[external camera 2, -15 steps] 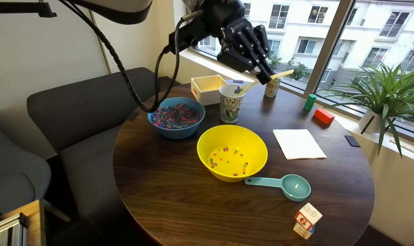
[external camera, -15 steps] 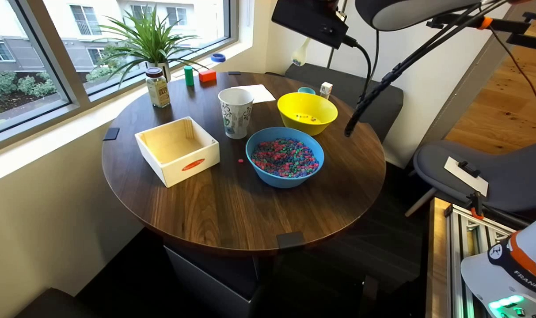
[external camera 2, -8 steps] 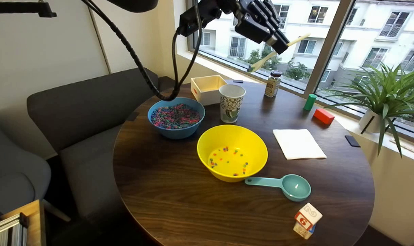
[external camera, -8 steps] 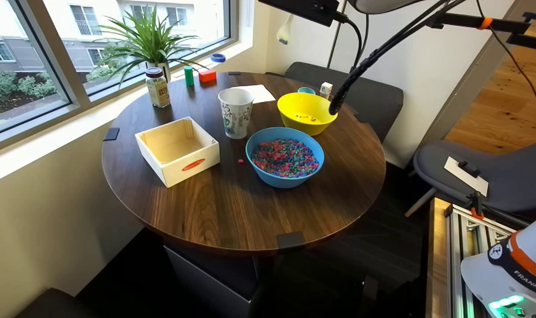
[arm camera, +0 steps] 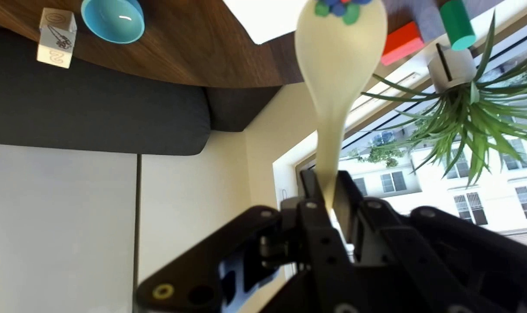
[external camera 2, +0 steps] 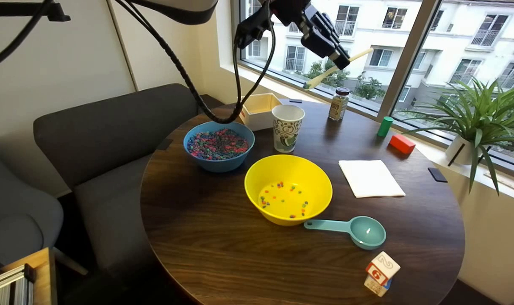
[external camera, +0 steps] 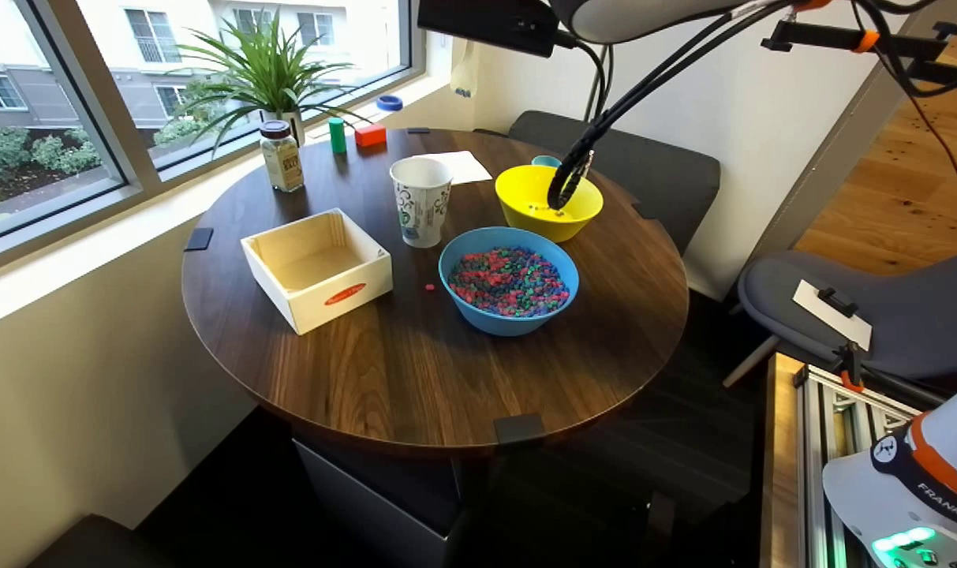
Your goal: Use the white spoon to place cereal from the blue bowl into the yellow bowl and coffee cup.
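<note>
My gripper point(external camera 2: 343, 61) is shut on the handle of the white spoon point(external camera 2: 322, 77), high up before the window. In the wrist view the spoon point(arm camera: 338, 56) points away from the fingers, with a few blue and green cereal pieces point(arm camera: 341, 6) at its tip. The blue bowl point(external camera 2: 216, 165) holds a heap of cereal point(external camera 2: 218, 144). A few scattered pieces lie in the yellow bowl point(external camera 2: 318, 184) beside it. The coffee cup point(external camera 2: 287, 133) stands upright near both bowls; its inside bottom is hidden. The fingers are out of view in an exterior view showing the cup point(external camera: 421, 209).
A white square box point(external camera: 344, 296), a spice jar point(external camera 2: 338, 106), a napkin point(external camera 2: 371, 178), a teal scoop point(external camera 2: 368, 232) and toy blocks point(external camera 2: 382, 271) share the table. A plant point(external camera 2: 477, 127) stands by the window. The arm's cable point(external camera 2: 214, 116) hangs low above the blue bowl.
The arm has lifted the spoon, which appeared across the cup's rim in an exterior view a second ago. It has since shifted toward the window. Bowls and cup have not moved.
</note>
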Available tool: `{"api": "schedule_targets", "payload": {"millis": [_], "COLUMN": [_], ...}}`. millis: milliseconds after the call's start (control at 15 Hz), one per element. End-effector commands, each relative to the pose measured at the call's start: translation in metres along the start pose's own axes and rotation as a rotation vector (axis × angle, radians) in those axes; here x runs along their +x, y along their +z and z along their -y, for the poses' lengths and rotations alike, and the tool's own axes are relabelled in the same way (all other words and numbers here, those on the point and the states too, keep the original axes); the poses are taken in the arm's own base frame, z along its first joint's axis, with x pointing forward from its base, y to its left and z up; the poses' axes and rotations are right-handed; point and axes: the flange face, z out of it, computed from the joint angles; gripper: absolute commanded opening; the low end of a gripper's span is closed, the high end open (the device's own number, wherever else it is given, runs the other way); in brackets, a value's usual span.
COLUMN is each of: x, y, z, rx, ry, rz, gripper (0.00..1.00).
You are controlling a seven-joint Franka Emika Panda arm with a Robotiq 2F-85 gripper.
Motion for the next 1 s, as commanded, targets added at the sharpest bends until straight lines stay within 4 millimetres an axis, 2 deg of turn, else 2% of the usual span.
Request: {"api": "schedule_targets", "payload": {"millis": [0,400,933], "x": [-0.018,-0.047,-0.069], "y": [-0.004,-0.005,0.000], "z": [0.023,0.044,0.059], "rx": [0.016,0.008,-0.033], "ry": [-0.082,-0.209,-0.311], "rz": [0.025,-0.008,-0.105], "gripper": [0.03,0.03,0.03]}}
